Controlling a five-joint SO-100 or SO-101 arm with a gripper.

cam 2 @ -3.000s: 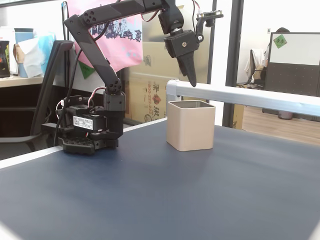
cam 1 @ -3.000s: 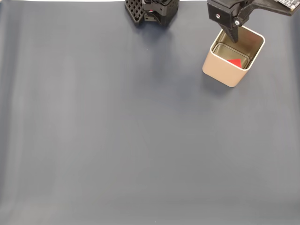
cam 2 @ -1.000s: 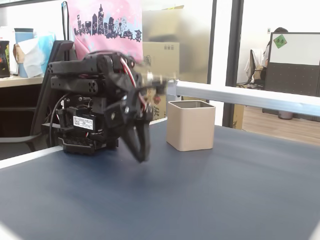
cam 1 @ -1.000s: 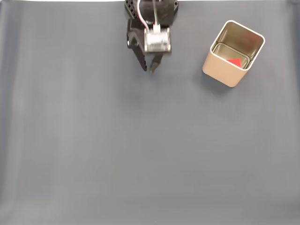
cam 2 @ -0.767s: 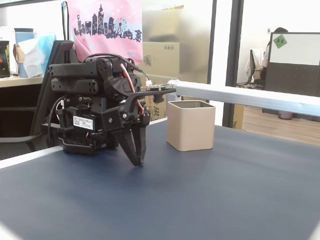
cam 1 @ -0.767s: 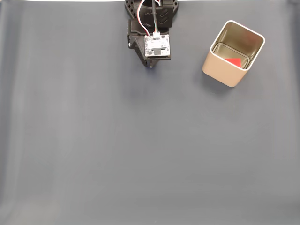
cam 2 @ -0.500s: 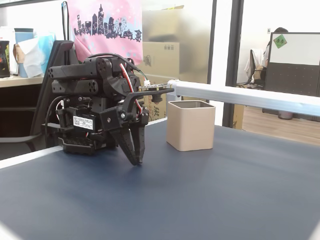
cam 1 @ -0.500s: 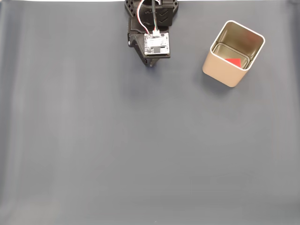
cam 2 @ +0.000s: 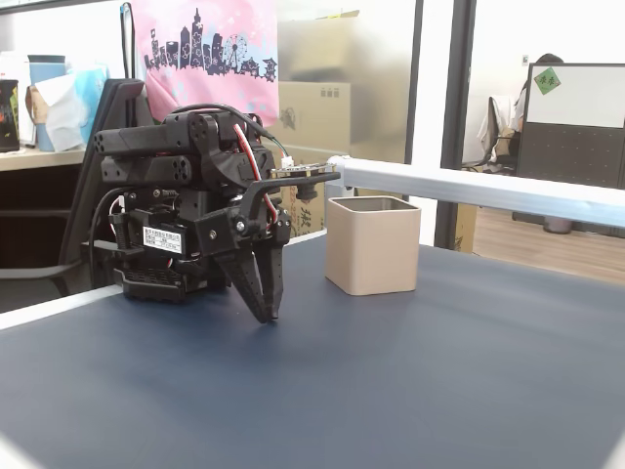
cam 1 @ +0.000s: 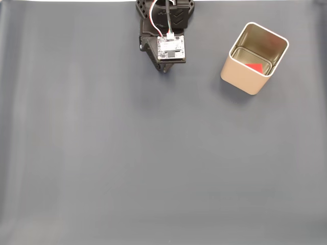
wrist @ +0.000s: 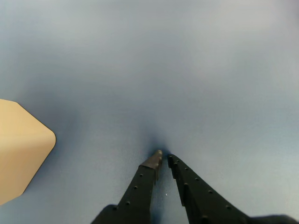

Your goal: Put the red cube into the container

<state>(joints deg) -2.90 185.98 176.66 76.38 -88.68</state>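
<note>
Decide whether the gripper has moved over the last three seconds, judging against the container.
Yes. The gripper was above the container; it now sits folded near the arm's base, well left of it in the top fixed view.

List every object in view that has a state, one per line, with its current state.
red cube: lying inside the tin, on its bottom.
container: upright, open-topped, holding the cube.
gripper: shut, empty, tips pointing down at the mat.
arm: folded back over its base.

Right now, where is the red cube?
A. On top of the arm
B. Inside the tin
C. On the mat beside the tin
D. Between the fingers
B. In a fixed view from above, the cube lies inside the tin, far from the gripper.
</note>
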